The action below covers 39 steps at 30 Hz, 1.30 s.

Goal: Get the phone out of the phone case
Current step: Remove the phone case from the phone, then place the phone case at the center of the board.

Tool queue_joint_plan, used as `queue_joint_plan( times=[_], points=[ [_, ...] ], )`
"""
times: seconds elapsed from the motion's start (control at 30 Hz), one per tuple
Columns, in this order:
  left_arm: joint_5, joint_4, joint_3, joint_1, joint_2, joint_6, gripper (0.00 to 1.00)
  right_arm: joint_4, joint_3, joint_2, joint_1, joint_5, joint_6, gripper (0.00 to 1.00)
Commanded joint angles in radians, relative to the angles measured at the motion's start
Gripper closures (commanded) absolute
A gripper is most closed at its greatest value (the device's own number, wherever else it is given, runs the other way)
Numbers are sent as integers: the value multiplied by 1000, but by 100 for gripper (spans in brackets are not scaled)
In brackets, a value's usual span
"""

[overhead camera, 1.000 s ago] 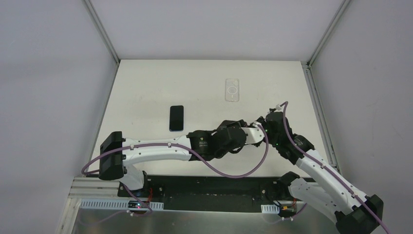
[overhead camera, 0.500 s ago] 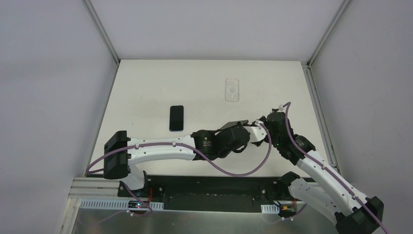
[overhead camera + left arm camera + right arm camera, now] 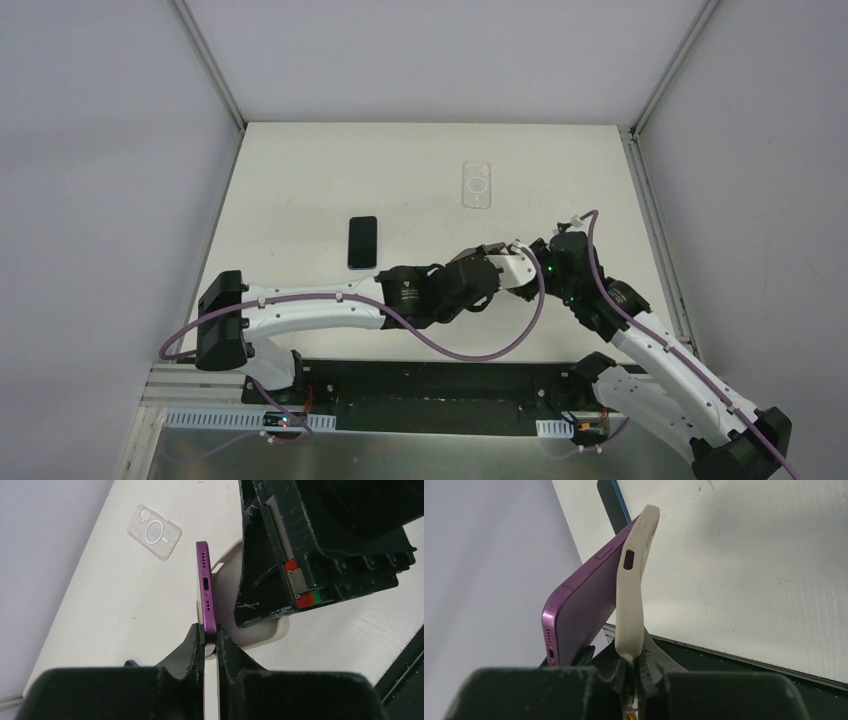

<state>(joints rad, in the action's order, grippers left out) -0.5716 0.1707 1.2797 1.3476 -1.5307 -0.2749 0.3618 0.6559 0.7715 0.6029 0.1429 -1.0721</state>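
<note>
Two pincers, two phones, two cases. At the lower centre of the left wrist view, the left pincer [image 3: 210, 642] is clenched on the edge of the purple phone [image 3: 206, 580]. The right pincer [image 3: 631, 665] is clamped on the rim of the cream case [image 3: 633, 595]. The phone splays out of that case at the near end and meets it only at the far corner. Only the top view shows the dark phone [image 3: 362, 242] whole, centre-left on the tabletop [image 3: 300, 170]. Farther up, the clear case [image 3: 478, 184] lies empty.

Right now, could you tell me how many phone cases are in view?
2. A clear case lies flat on the table, far side; a cream case, pinched by the right gripper, is partly peeled off the purple phone the left gripper grips.
</note>
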Motion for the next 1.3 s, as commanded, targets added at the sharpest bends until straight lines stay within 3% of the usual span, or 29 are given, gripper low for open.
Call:
queue_joint_plan(
  times=[0.0, 0.53, 0.8, 1.07, 1.27],
  points=[
    [10, -34, -25, 6, 109, 20, 100, -66, 23, -17, 3, -3, 19, 100],
    [-43, -36, -32, 125, 287, -61, 100, -48, 19, 8, -52, -125, 36, 100],
    [-142, -45, -122, 130, 422, -79, 100, -86, -25, 30, -219, -264, 42, 100],
    [-172, -65, -326, 130, 590, -20, 100, -368, -83, 275, -359, -351, -63, 100],
    [-200, -78, -404, 130, 666, -2, 100, -513, 12, 540, -371, -354, -71, 100]
  ],
)
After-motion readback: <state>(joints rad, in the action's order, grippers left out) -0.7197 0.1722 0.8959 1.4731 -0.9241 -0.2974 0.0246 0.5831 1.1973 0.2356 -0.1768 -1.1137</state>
